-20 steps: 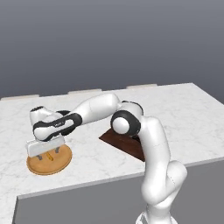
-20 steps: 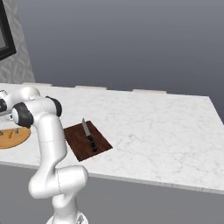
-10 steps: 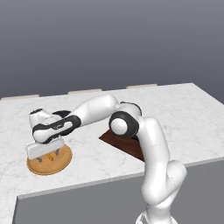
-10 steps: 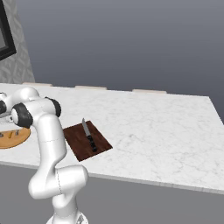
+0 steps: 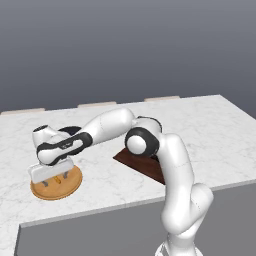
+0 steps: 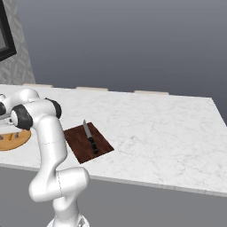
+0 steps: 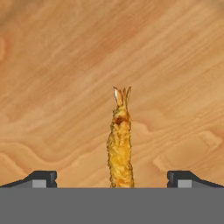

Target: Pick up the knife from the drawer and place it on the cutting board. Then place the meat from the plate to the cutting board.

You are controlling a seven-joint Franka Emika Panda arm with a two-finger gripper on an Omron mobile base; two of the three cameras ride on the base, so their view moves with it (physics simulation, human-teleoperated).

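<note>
Gripper (image 5: 56, 179) lowered further onto plate (image 5: 71, 186) since the earlier frame, jaws spread wide, fried shrimp (image 7: 120, 144) straddled ungrasped, knife (image 6: 89, 137) unmoved on cutting board (image 6: 78, 143).

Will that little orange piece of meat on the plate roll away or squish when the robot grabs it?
The meat is long and thin, lying flat on the plate, so it probably won't roll far. It looks tiny, so likely light. Its bumpy crust might crumble if pinched hard. The open gripper straddles it, which should help.
</note>
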